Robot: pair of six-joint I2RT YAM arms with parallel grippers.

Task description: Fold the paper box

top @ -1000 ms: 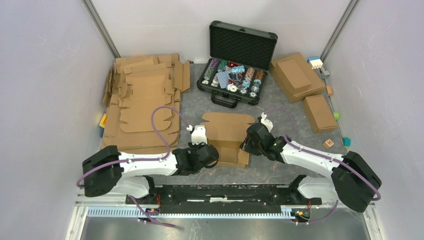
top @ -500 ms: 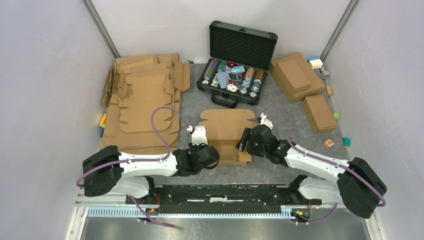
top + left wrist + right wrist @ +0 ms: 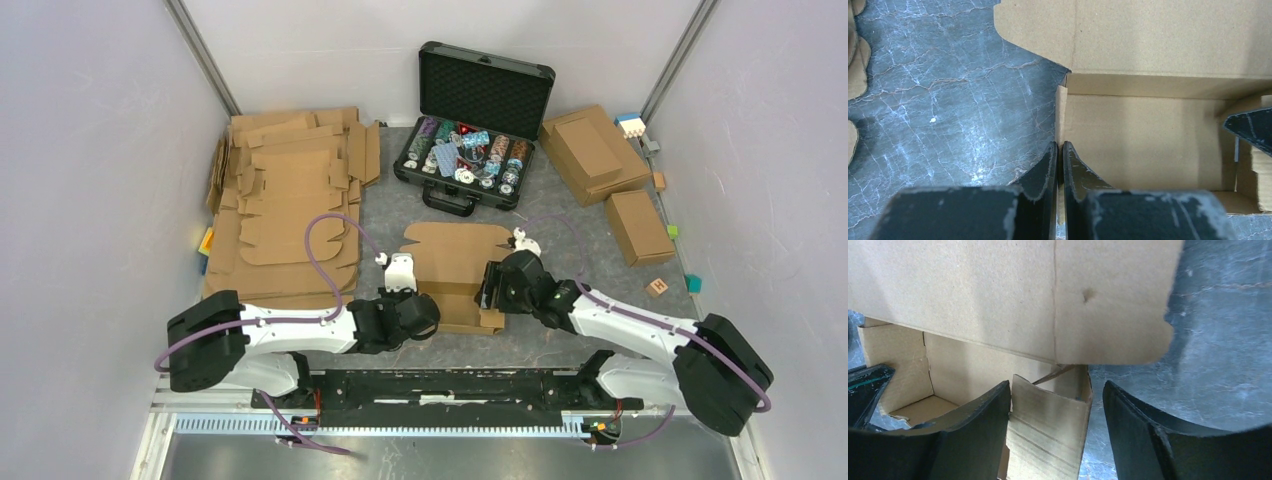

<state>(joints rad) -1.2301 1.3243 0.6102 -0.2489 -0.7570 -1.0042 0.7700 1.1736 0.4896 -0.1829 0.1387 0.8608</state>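
Cardboard, light and easily creased: the paper box [image 3: 455,262] sits half folded on the bench [image 3: 560,225]. Left claw [image 3: 1060,146] pinches its left wall; right claw [image 3: 1057,390] stands open around the right flap, a good place to grip.

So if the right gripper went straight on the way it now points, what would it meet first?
Probably the paper box: its side flap stands between the open fingers of the right gripper, with the lid panel beyond.
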